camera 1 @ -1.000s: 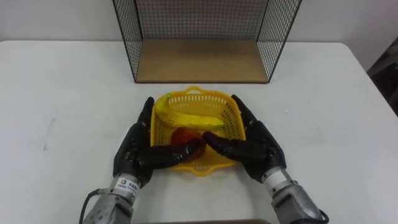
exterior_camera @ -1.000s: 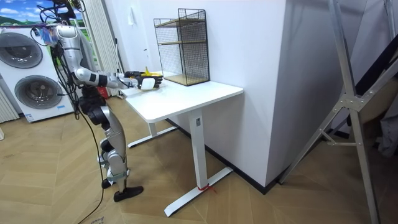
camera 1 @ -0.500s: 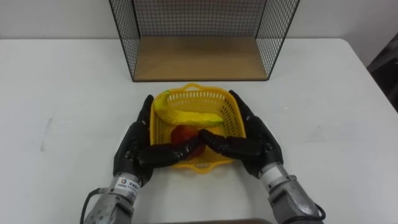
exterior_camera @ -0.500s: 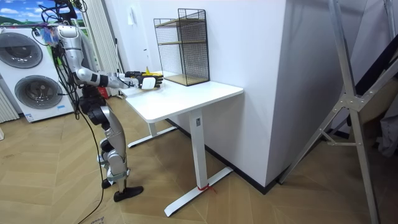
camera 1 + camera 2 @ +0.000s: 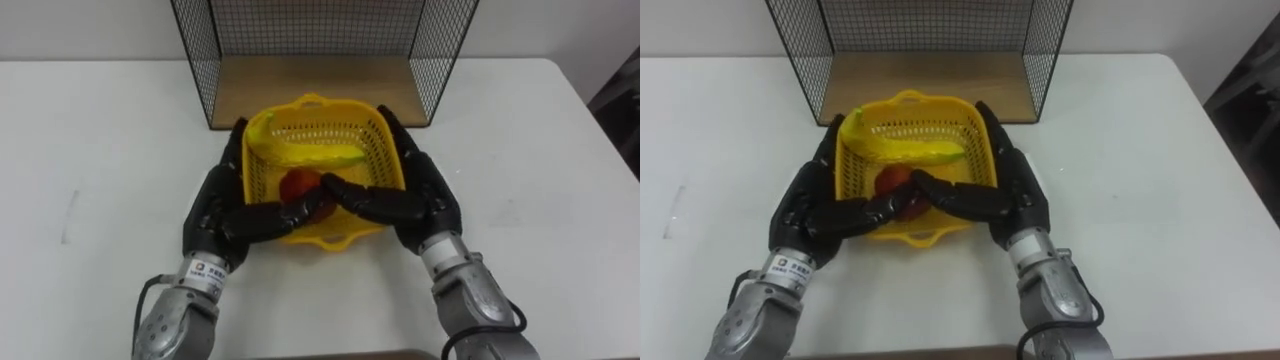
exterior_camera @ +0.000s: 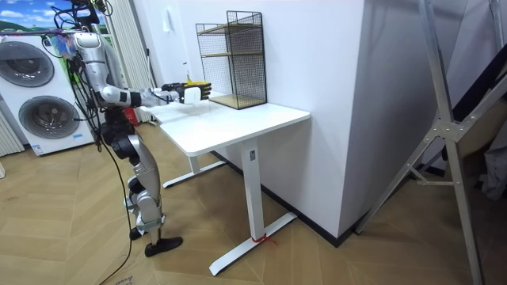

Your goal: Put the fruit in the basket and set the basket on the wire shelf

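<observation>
White table (image 5: 90, 130) bears wire shelf (image 5: 320, 92); seemingly two washing machines (image 6: 43, 115) beyond.

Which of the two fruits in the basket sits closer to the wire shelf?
The banana: it lies across the basket's far half, toward the wire shelf; the red fruit sits nearer the robot.

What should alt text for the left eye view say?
The left hand and right hand grip a yellow basket by its sides, thumbs over the near rim, just before the wire shelf on a white table. A banana and a red fruit lie inside.
</observation>
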Motion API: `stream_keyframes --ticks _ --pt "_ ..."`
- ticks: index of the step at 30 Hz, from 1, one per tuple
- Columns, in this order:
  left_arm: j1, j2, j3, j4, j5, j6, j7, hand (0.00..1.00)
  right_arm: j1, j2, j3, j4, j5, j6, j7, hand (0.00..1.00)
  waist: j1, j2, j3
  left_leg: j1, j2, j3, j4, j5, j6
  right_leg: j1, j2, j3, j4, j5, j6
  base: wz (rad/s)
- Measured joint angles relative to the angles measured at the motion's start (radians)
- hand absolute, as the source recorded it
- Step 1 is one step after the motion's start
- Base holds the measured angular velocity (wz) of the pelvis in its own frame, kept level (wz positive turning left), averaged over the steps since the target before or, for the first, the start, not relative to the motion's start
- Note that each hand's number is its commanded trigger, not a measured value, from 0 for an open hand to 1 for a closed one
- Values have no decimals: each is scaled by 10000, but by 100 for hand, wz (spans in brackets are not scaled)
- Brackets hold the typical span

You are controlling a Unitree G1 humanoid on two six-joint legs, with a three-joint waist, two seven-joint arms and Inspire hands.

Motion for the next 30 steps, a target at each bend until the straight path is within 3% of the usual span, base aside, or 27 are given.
stream_keyframes --ticks 9,13,24,27,30 --pt "-47 -126 52 -976 -20 -87 6 0 -23 -6 -53 -997 -5 -212 -437 0 -6 -36 -5 84 1 4 0 0 0 52 5 9 7 1 -2 0" --pt "-361 -161 87 -1276 -18 -211 17 0 -73 27 -63 -1066 0 -497 -437 0 1 -69 -12 89 -2 16 3 0 0 47 6 24 28 2 -4 0" --pt "-410 -294 181 -1735 -12 -437 118 0 -65 213 -76 -1560 12 -505 -428 0 25 -104 -31 166 35 151 48 -1 -1 49 62 220 63 7 -11 -4" --pt "-407 -324 230 -1729 -12 -471 122 0 -64 260 -69 -1560 25 -504 -408 0 59 -106 -26 72 68 163 413 -40 -50 44 68 281 184 1 -16 -5" --pt "-384 -339 236 -1676 4 -553 122 0 -58 272 -21 -1479 16 -535 -403 0 166 -107 -8 -164 204 156 1376 -303 -174 -4 99 333 657 -219 -121 -10"
